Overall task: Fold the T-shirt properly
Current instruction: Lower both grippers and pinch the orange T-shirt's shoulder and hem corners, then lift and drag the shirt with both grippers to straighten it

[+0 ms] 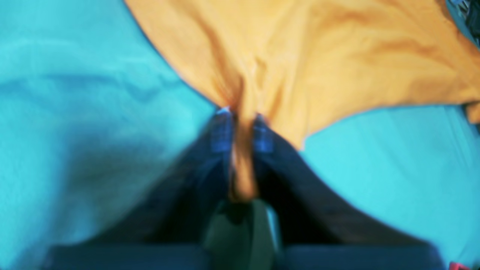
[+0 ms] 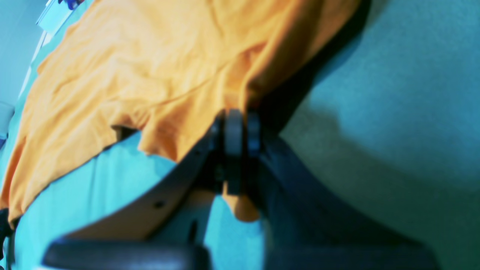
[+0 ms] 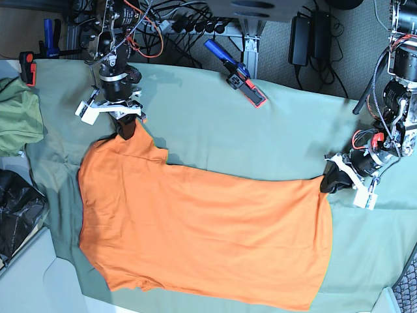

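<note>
Both grippers, left (image 1: 242, 129) and right (image 2: 234, 129), are pinching the T-shirt (image 3: 202, 228) edges thinly, so any tug might slip it free.

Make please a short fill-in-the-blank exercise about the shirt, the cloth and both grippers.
1. The T-shirt has the colour ____.
2. It lies spread on a grey-green ____.
3. The left gripper is ____ on the shirt's fabric.
4. The right gripper pinches the shirt near a ____.

Missing words: orange; table cloth; shut; sleeve
</note>
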`<state>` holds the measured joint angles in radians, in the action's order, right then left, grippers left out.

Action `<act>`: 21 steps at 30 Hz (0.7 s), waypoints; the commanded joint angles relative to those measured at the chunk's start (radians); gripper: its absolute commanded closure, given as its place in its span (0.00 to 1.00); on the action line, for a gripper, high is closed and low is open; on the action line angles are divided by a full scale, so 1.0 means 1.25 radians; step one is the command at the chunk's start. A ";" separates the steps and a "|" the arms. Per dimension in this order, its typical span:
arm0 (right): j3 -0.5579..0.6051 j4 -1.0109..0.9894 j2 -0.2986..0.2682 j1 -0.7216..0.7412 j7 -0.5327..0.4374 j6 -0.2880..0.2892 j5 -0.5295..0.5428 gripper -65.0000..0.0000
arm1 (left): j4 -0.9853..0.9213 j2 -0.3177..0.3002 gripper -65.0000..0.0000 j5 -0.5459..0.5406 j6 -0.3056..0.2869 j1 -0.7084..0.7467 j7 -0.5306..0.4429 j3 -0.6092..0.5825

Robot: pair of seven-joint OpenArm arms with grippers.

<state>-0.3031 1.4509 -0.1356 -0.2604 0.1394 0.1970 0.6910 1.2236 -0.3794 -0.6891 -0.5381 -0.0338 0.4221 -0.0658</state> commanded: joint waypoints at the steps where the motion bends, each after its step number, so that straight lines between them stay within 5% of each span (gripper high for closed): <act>1: -0.002 0.011 -0.006 0.002 -0.012 -0.026 0.003 1.00 | 0.008 -0.007 1.00 0.002 0.000 -0.011 0.001 0.001; 4: -0.002 0.011 -0.006 0.002 -0.011 -0.026 0.003 1.00 | 0.009 -0.010 1.00 0.001 -0.004 -0.011 0.001 0.001; 10: -0.002 0.023 -0.013 -0.001 0.061 0.000 0.003 1.00 | 0.012 -0.045 1.00 -0.060 -0.128 -0.010 0.004 0.001; 14: -0.004 0.083 -0.025 -0.037 0.084 0.051 0.004 1.00 | 0.012 -0.077 1.00 -0.111 -0.128 -0.010 0.032 0.001; 21: -0.006 0.220 -0.068 -0.156 0.084 0.055 0.004 1.00 | 0.052 -0.129 1.00 -0.212 -0.128 0.021 0.093 0.001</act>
<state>-0.3042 1.7115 -0.2111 -0.4522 0.2623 0.2211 0.6884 1.2732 -0.5251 -0.9386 -0.6716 0.0040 0.5488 -0.0704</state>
